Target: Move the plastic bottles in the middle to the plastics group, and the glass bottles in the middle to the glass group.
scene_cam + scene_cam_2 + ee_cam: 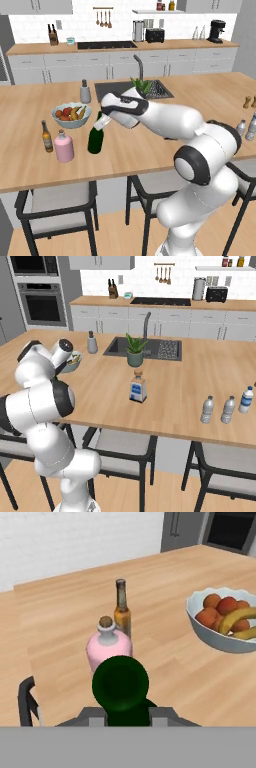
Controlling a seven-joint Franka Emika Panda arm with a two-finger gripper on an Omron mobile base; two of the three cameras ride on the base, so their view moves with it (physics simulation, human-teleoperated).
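Note:
My gripper is shut on the neck of the tall dark green wine bottle, which stands upright at the counter just right of the glass group. In the hand view the bottle sits between the fingertips. Beyond it stand the squat pink flask and the slim brown beer bottle. I cannot tell whether the wine bottle rests on the wood. The clear blue-labelled bottle with the tan stopper stands mid-counter. Pale clear plastic bottles stand grouped at the right.
A fruit bowl sits behind the glass group, with a grey dispenser further back. A potted plant stands in front of the sink. Two small brown shakers are at the far right. Stools stand under the counter's near edge.

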